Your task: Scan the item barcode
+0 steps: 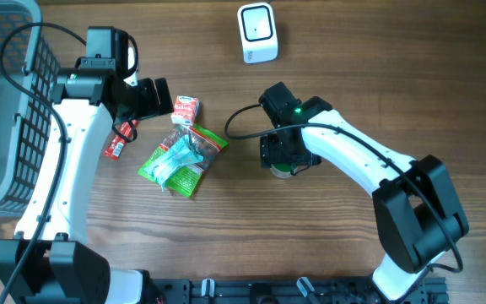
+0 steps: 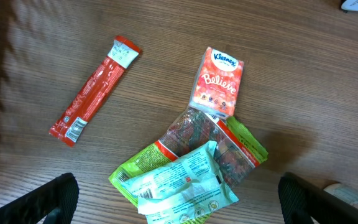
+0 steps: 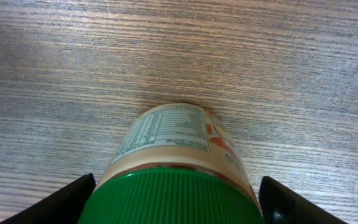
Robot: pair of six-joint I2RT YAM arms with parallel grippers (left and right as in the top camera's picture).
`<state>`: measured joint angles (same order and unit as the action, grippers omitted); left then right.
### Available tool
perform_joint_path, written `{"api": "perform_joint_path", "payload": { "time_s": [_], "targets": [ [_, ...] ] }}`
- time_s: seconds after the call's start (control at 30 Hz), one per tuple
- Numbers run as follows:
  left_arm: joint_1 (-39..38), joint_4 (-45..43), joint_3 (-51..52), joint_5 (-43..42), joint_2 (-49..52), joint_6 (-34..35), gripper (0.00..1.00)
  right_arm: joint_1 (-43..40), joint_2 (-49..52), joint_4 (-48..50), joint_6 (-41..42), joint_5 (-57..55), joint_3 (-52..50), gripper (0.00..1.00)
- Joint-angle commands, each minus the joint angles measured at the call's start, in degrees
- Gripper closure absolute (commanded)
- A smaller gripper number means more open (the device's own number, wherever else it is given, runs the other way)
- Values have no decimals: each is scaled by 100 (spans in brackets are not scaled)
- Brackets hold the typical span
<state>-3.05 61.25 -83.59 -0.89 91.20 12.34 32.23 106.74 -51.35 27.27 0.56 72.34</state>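
A jar with a green lid [image 3: 173, 199] and a beige label [image 3: 169, 134] stands on the wooden table. My right gripper [image 3: 178, 200] is open, with one finger on each side of the lid and a sliver of table showing on the right. From overhead the jar [image 1: 282, 171] is mostly hidden under that gripper [image 1: 283, 159]. My left gripper [image 2: 182, 202] hangs wide open above a pile of green snack bags [image 2: 185, 177], holding nothing. Beside the pile lie a Kleenex tissue pack [image 2: 218, 81] and a red stick sachet [image 2: 95, 87]. The white scanner [image 1: 257, 32] sits at the back.
A grey wire basket [image 1: 36, 76] stands at the left edge, next to the left arm. The snack bags [image 1: 180, 160], tissue pack [image 1: 185, 110] and red sachet [image 1: 118, 143] lie between the two arms. A black cable runs from the right wrist.
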Motion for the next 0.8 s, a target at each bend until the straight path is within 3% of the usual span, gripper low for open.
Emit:
{"api": "perform_joint_path", "payload": {
  "time_s": [0.0,0.77],
  "targets": [
    [-4,-13,0,33,4,15,0,7,109,-17,-308,105,-48,14],
    [-4,-13,0,33,4,15,0,7,417,227,-317,35,-85,12]
  ]
}}
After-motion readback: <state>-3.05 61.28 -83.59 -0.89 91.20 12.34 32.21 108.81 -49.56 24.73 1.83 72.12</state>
